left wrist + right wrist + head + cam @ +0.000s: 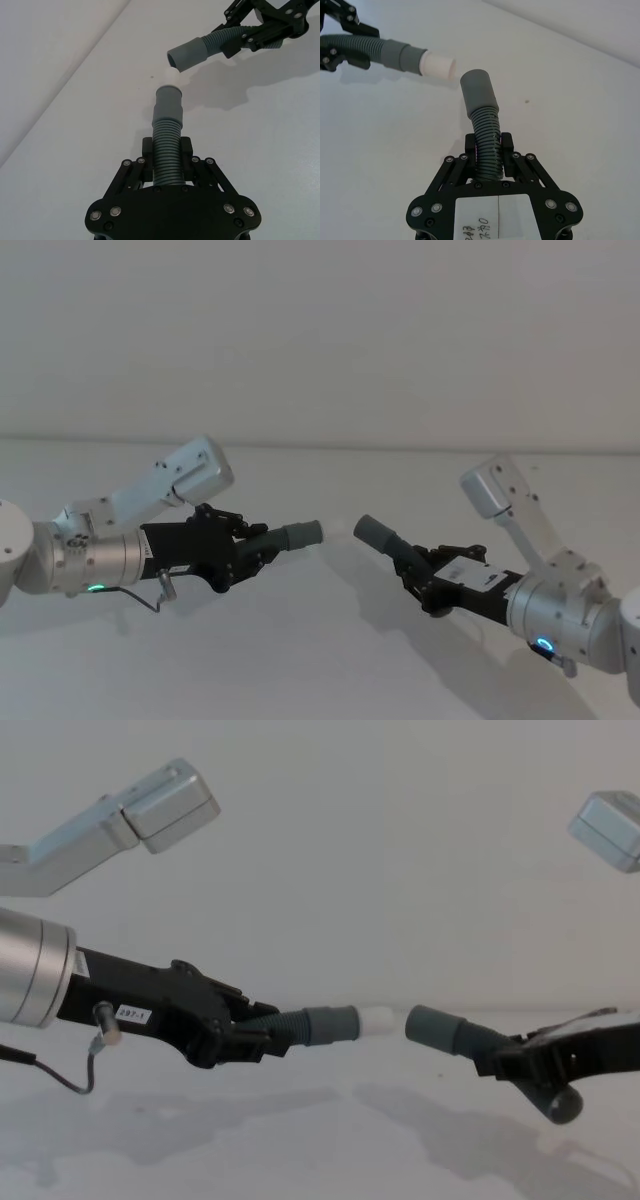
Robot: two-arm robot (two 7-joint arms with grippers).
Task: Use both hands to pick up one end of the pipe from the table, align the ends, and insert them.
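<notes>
At centre frame, the white-tipped grey corrugated hose (320, 1024) is clamped in the left black gripper (240, 1028), the plain-cuffed grey hose (445, 1028) in the right black gripper (520, 1065), tips kept just apart for alignment.

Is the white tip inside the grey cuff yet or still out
Still out. In the chest view a gap separates the white tip from the grey cuff.

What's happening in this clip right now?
Each arm holds one hose piece above the table. The left gripper is shut on the hose with the white tip; the right gripper is shut on the hose with the plain grey cuff. The two ends face each other with a small gap, not yet inserted.
</notes>
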